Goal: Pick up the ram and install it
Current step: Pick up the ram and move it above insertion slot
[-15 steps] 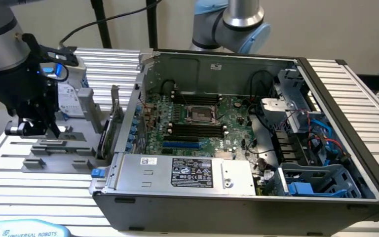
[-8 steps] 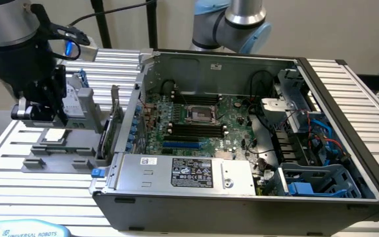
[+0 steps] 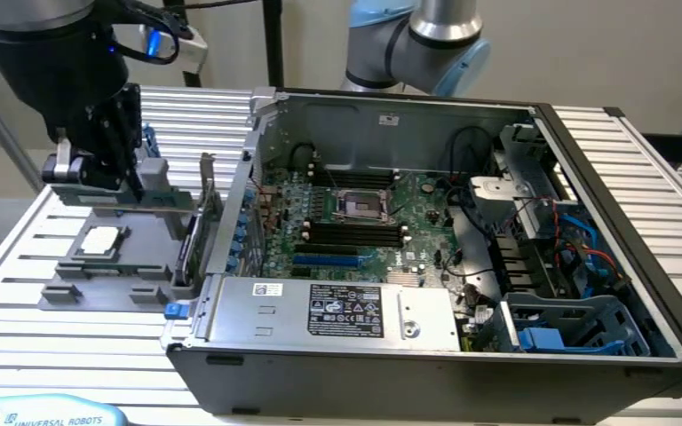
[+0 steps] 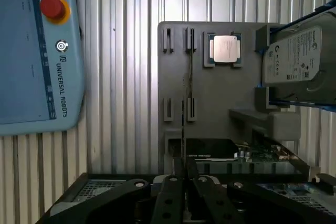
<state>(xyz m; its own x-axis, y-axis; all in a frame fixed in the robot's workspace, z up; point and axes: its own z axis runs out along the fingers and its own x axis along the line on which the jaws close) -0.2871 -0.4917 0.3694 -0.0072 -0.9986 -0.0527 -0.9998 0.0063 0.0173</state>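
Note:
In the wrist view the ram [image 4: 185,124] is edge-on, a thin dark strip running along the slotted posts of the grey parts tray [image 4: 220,103]. My gripper [image 4: 184,179] is shut on its near end, with one black finger [image 4: 169,195] on each side. The exterior view has the gripper [image 3: 128,186] low over the back of the tray [image 3: 104,275], at that view's left, beside the open computer case [image 3: 436,355]. The ram itself is visible there as a thin strip under the gripper. The motherboard's black memory slots [image 3: 353,232] lie in the middle of the case.
The tray also holds a square silver processor [image 4: 226,48] [image 3: 102,238], a silver hard drive with blue rails [image 4: 296,56] and a green expansion card [image 4: 241,155]. A blue teach pendant [image 4: 37,51] lies on the ribbed table. A second arm [image 3: 418,44] stands behind the case.

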